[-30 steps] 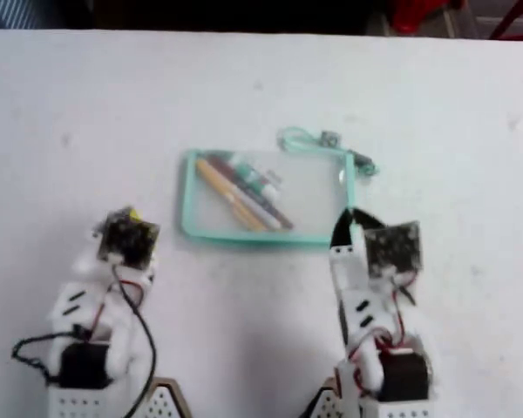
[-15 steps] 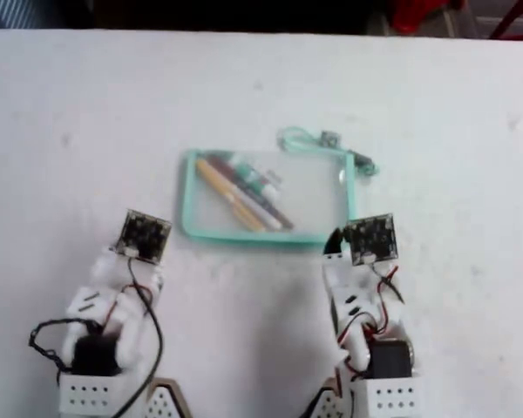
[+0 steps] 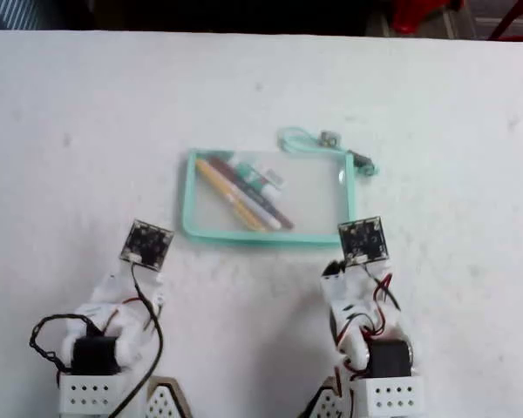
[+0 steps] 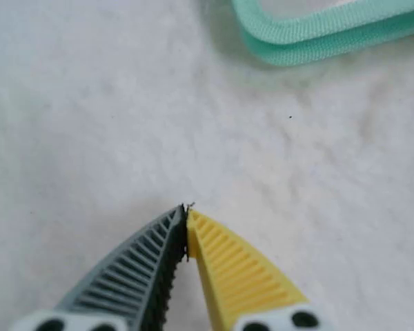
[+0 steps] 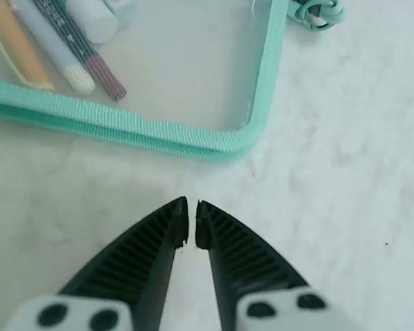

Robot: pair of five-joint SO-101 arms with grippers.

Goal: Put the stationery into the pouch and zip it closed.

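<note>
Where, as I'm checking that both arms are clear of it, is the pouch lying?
In the high view the pouch lies flat at the middle of the table. Its near right corner lies nearest the right gripper, without touching it.

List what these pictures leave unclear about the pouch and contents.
Zip: too small in the high view to tell whether the pouch is fully zipped; the right wrist view's edge cuts off its far side.
Stationery: items overlap in the high view, cropped in the right wrist view; no sure count.
Left wrist view: pouch cropped beyond one corner.
</note>
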